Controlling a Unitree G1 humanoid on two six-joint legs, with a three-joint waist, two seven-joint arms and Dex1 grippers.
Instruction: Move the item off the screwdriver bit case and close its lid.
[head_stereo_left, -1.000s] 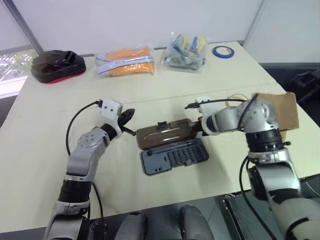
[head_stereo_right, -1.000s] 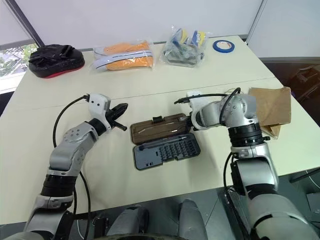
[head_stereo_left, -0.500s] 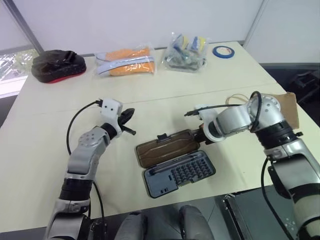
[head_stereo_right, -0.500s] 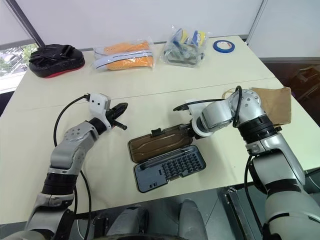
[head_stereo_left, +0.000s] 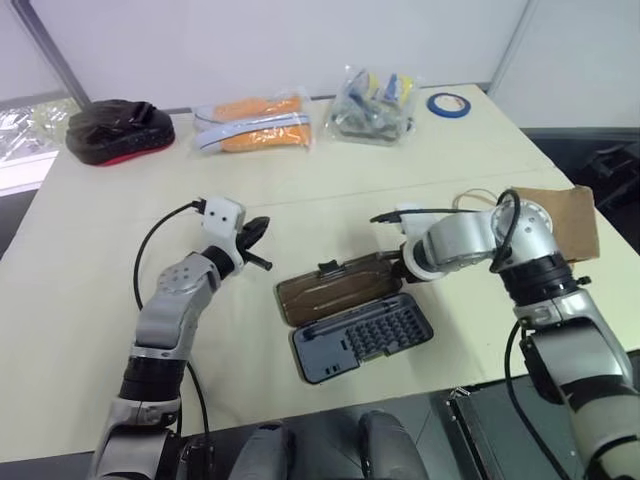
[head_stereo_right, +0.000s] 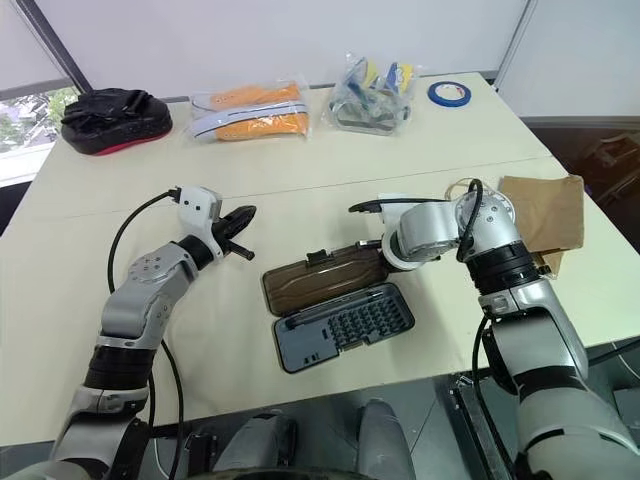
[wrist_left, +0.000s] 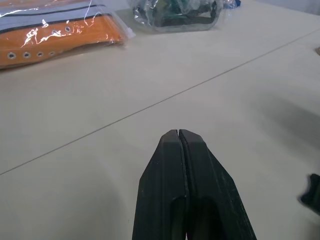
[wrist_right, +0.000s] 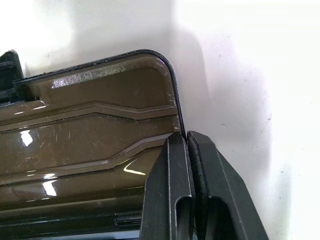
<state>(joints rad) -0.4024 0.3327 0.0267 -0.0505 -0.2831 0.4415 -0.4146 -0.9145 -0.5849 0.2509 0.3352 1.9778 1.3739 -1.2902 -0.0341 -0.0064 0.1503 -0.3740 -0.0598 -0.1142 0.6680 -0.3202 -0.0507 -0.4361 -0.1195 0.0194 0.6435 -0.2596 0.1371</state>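
- Sliding across the table, the screwdriver bit case (head_stereo_right: 345, 322) now lies closer to the near edge and more skewed than a second ago, its grey tray of bits facing up and the lid (head_stereo_right: 322, 279) still flat open on the far side.
- Pressing at the lid's right end, the right gripper (wrist_right: 186, 141) has its fingers clenched on the lid's thin edge; its tips sit at the lid's rounded corner.
- Over the last second that arm has re-angled at the wrist and drawn back toward the robot, and the case has come along with it; I judge it has been nudged or dragged, not lifted.
- Hovering level above bare table (head_stereo_left: 330, 180) to the left of the case, the left gripper (wrist_left: 178, 133) is clenched on nothing and has not moved.
- Lying at the table's right edge behind the right arm, the brown paper bag (head_stereo_right: 548, 210) is well clear of the case, so the first half of the task looks done.
- Closing remains: the lid must be tipped up from its far edge and folded over the tray.
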